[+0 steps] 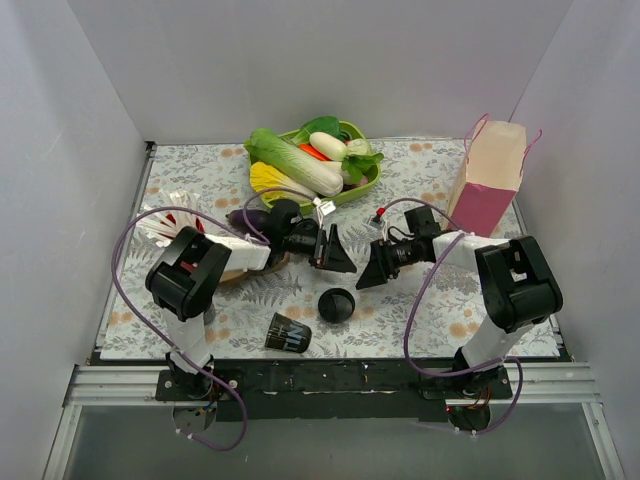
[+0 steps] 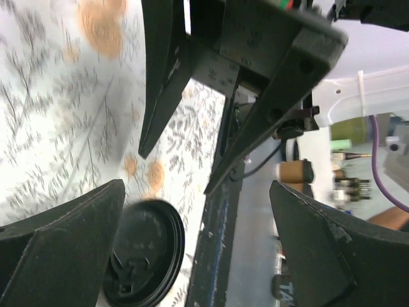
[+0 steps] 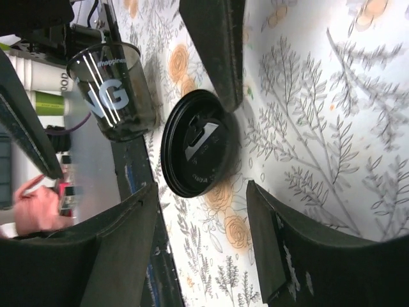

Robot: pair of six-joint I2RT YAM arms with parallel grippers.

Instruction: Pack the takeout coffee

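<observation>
The takeout coffee's round black lid lies on the flowered table near the front middle. It also shows in the left wrist view and in the right wrist view. My left gripper is open and empty, just behind and above the lid; in its own view the lid sits by its left finger. My right gripper is open and empty, behind and to the right of the lid, and the lid lies beyond its fingertips in its own view. The two grippers face each other closely.
A dark cup with white lettering lies on its side at the front edge; it also shows in the right wrist view. A pink paper bag stands back right. A green bowl of vegetables is at the back. White straws and a brown carrier are by the left arm.
</observation>
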